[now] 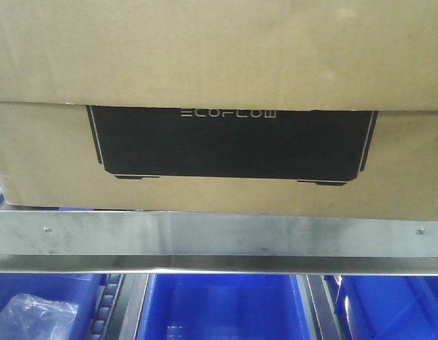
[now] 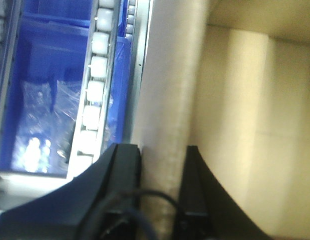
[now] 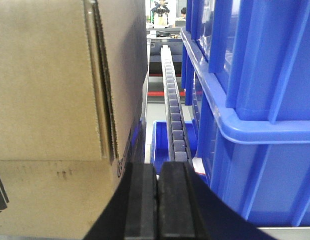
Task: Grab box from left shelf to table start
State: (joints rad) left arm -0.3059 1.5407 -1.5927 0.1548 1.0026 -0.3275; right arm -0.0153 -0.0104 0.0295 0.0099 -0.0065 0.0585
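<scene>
Left wrist-mounted view: far left of the box lies a blue bin (image 2: 39, 60) holding clear bags (image 2: 44, 105). Next comes a roller track (image 2: 97, 85), then a thin steel edge just beside the box. The left gripper (image 2: 162, 150) has its black fingers (image 2: 127, 167) apart, with a pale, blurred band of the box (image 2: 235, 125) running up between them. Both inner faces seem to meet the cardboard, but whether they pinch it cannot be told. Right of the band the box's tan face carries on to the frame edge.

In the exterior front-facing view the box (image 1: 219, 64) fills the whole width. Its lid overlaps the body, and the black ECOFLOW panel (image 1: 233, 145) sits centred below the lid edge. The box rests on the shelf (image 1: 219, 234), whose brushed-steel rail with screws runs directly under the box's bottom edge. Under the rail are blue bins (image 1: 219, 304), and the left one holds a clear bag (image 1: 35, 312).

In the right wrist-mounted view the box's (image 3: 44, 85) corner stands at left, its lid edge showing as a vertical seam. The right gripper (image 3: 157, 170) has its fingers pressed together with nothing between them, just right of the box's corner. An open lane with a roller track (image 3: 172, 110) runs back from the fingertips. Right of that lane, tall blue bins (image 3: 255, 100) wall it in.
</scene>
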